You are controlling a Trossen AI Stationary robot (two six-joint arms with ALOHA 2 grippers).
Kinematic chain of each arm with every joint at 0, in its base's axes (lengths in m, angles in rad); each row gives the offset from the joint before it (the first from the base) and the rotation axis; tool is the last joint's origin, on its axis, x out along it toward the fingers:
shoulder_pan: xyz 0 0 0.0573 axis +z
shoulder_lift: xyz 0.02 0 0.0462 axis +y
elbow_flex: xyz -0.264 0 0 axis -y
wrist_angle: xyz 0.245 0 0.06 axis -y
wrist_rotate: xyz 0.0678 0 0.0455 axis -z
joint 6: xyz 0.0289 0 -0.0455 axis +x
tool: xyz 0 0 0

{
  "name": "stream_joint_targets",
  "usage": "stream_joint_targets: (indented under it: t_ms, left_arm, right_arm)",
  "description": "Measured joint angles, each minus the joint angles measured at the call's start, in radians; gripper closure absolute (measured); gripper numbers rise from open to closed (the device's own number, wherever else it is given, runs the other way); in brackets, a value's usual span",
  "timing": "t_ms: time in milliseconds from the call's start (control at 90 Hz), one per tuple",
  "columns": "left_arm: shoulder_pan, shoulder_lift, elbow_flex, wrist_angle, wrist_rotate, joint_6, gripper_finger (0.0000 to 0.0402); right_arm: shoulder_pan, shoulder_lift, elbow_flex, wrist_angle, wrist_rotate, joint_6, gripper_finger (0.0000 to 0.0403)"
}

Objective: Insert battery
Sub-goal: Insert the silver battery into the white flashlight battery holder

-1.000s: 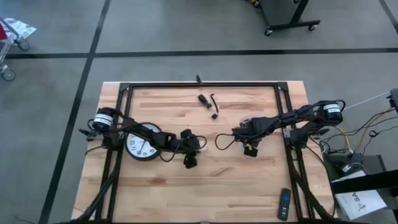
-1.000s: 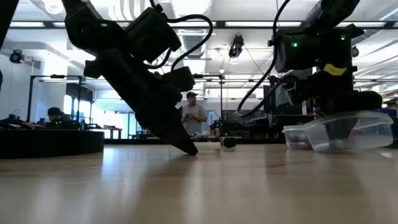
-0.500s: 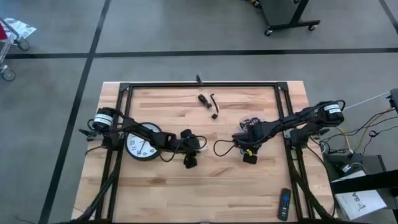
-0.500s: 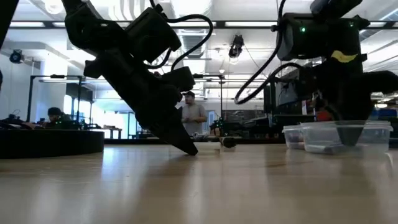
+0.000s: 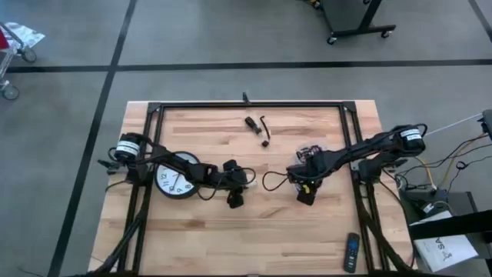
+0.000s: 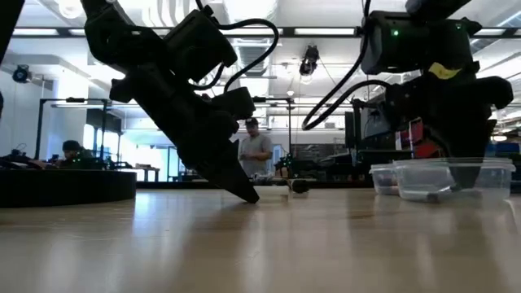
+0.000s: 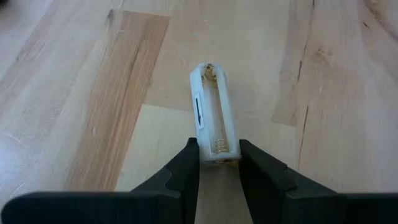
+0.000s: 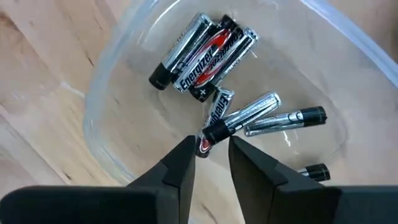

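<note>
From above, the left gripper (image 5: 234, 198) sits mid-bench beside the round white wall clock (image 5: 174, 181); the right gripper (image 5: 304, 194) hangs just right of centre. Left wrist: jaws clamp a white plastic battery holder (image 7: 213, 115), empty. Right wrist: slightly parted jaws straddle a silver battery (image 8: 214, 118) in the clear plastic tub (image 8: 112, 93).

Clock (image 5: 175, 181) left; batteries (image 8: 214, 53) in tub (image 8: 124, 93) right; remote (image 5: 350, 252) front-right.
</note>
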Motion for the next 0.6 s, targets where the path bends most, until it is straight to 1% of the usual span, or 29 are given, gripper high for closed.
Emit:
stream_joint_targets:
  t_ms: [300,489,600]
  left_arm:
    - [0.000,0.000,0.000,0.001,0.000,0.000,0.0315]
    - [0.000,0.000,0.000,0.001,0.000,0.000,0.0315]
    - [0.000,0.000,0.000,0.002,0.000,0.000,0.0315]
  right_arm:
    - [0.000,0.000,-0.001,0.006,-0.025,0.006,0.0344]
    - [0.000,0.000,-0.001,0.000,0.016,0.041,0.0354]
    - [0.000,0.000,-0.001,-0.038,0.031,0.072,0.0350]
